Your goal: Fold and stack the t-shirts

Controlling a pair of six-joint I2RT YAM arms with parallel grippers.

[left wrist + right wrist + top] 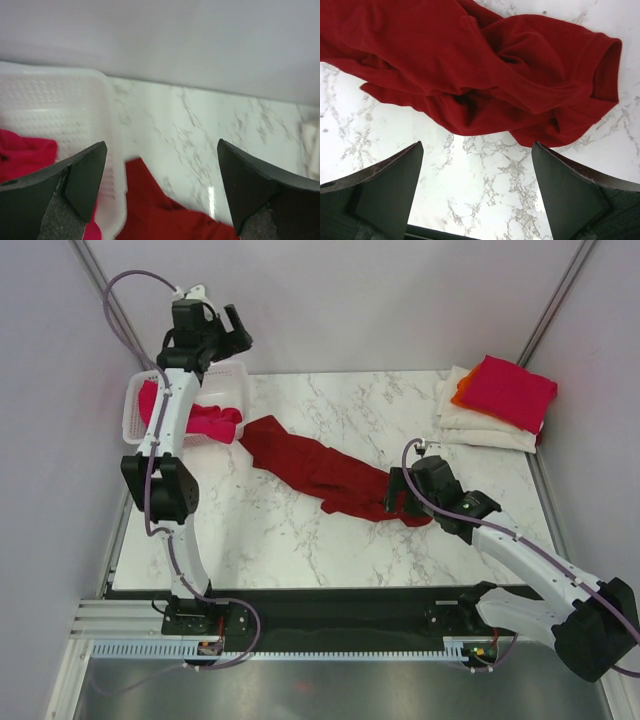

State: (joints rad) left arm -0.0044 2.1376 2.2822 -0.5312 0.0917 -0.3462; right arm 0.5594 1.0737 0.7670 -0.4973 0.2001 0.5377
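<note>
T-shirts: a folded stack (497, 400) sits at the far right corner, the dark red t-shirt (330, 472) lies crumpled mid-table, and pink ones (205, 422) wait in the basket (232, 380). Over that basket the left gripper (232, 330), and beside the red cloth the right gripper (397, 502), both gape wide, empty.

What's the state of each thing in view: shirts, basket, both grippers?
Dark red shirt: unfolded, crumpled, stretched across the table.
Pink cloth: unfolded, bunched in the basket.
Basket: upright, far left.
Stack: folded; cream below, orange between, pink on top.
Left gripper: open, empty, above the basket.
Right gripper: open, empty, beside the red shirt.
</note>
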